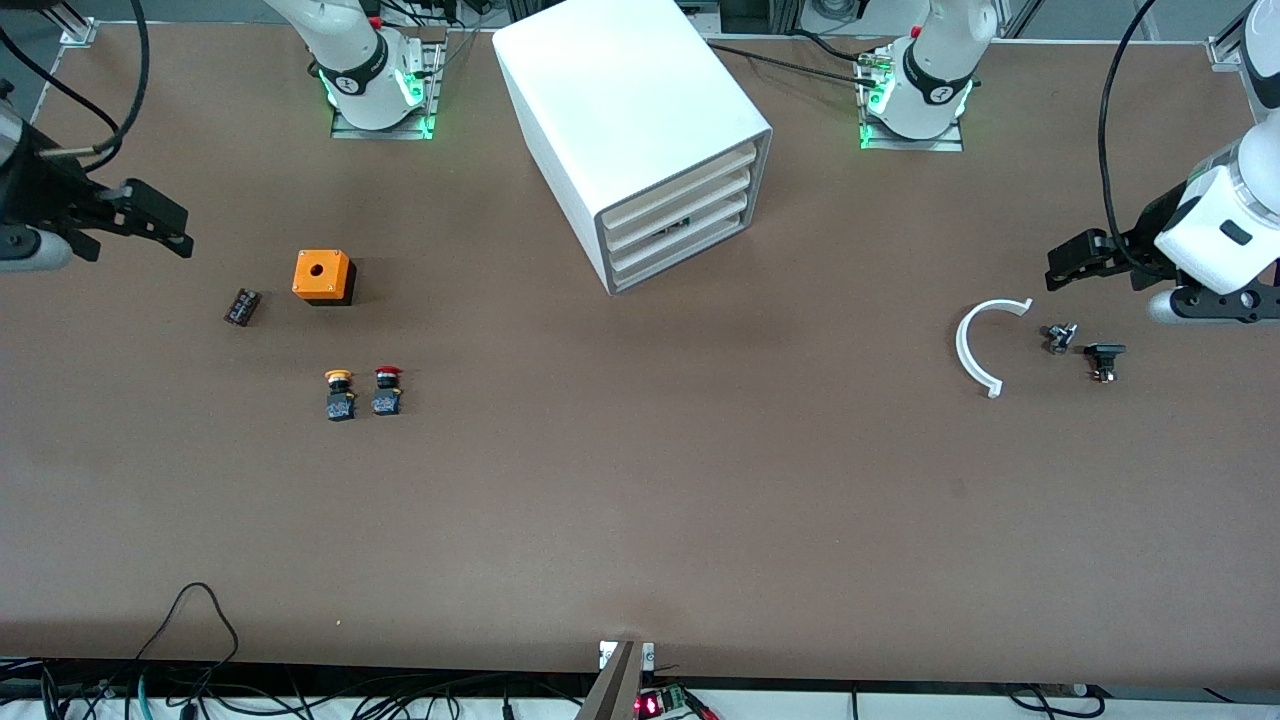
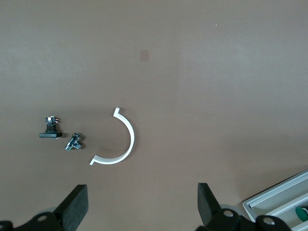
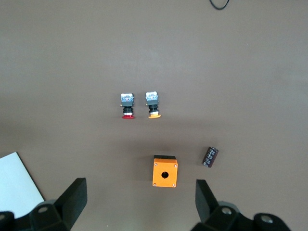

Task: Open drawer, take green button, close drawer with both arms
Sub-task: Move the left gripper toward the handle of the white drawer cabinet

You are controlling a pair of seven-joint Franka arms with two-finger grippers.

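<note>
White and boxy, the cabinet stands in the middle of the table between both arms, its drawers facing the front camera and turned a bit toward the left arm's end. The drawer with something green peeking out (probably the button) is nearly shut. The left gripper hangs with fingers spread wide over the white curved clip. The right gripper, spread wide too, moves above its end. Both are well apart from the drawer; its front faces the left one more.
</note>
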